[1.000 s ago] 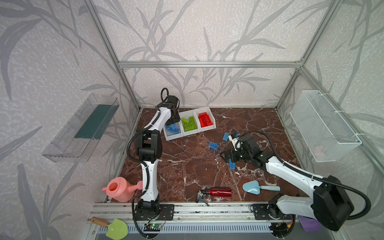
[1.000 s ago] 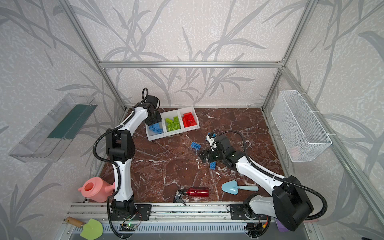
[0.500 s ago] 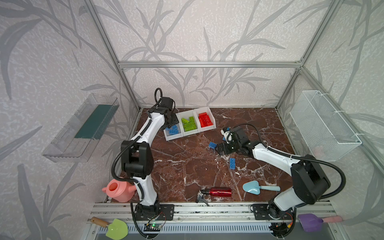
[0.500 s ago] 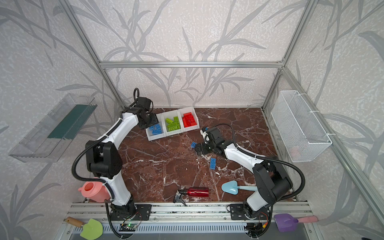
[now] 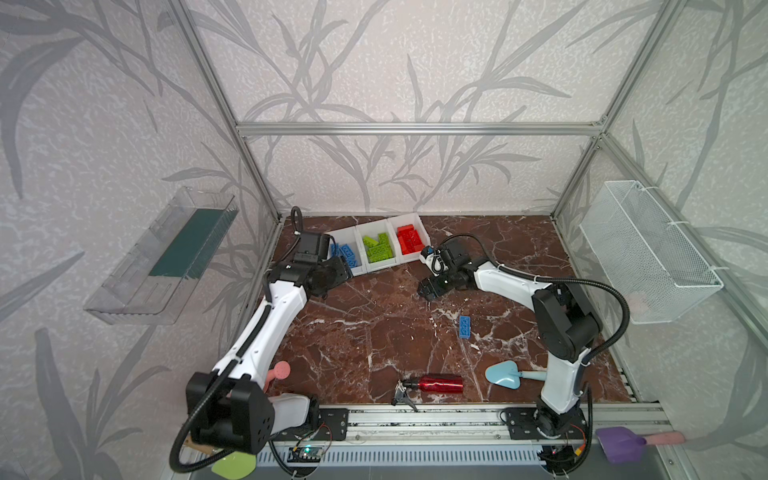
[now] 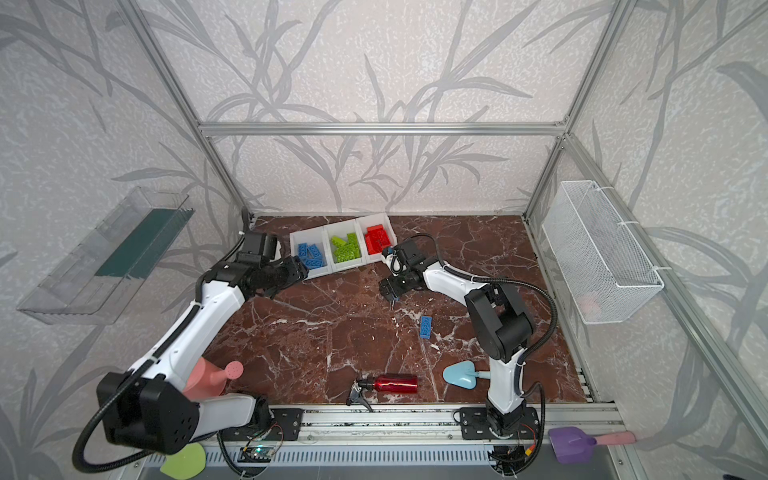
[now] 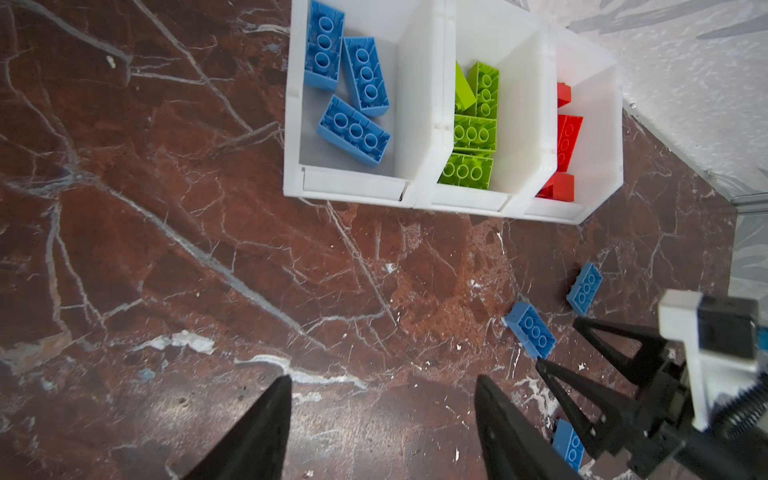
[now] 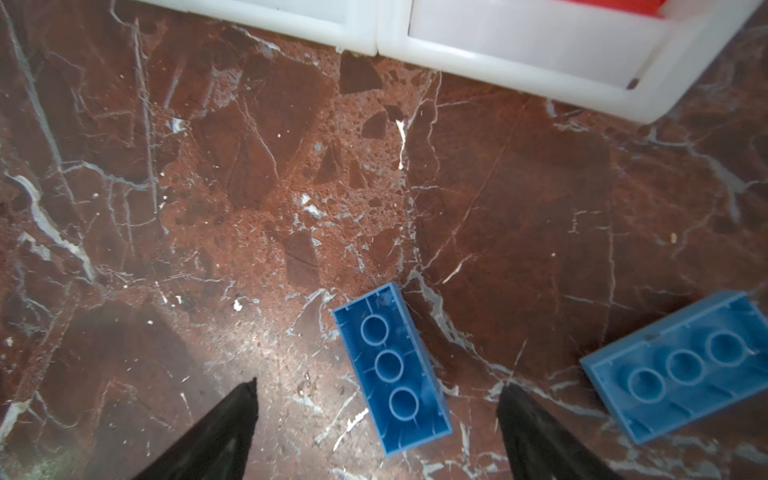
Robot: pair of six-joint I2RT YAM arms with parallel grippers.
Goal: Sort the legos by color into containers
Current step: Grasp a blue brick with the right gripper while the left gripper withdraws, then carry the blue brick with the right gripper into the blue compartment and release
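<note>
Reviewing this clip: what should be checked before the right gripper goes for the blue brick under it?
1. Right gripper open and empty: ok.
2. Blue brick lies between its fingers, on the table: ok.
3. Neighbouring blue brick apart from the fingers: ok.
4. Left gripper open, empty, clear of it: ok.
5. Blue bin has room: ok.
6. Gap above the brick: cannot tell.

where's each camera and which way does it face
Top views: high in front, looking down on table, left arm, right arm.
Left wrist: looks down at the bins; left fingers open, right fingers also show.
Right wrist: low over a blue brick, right fingers open either side.
Both wrist views share that brick and the bins.
</note>
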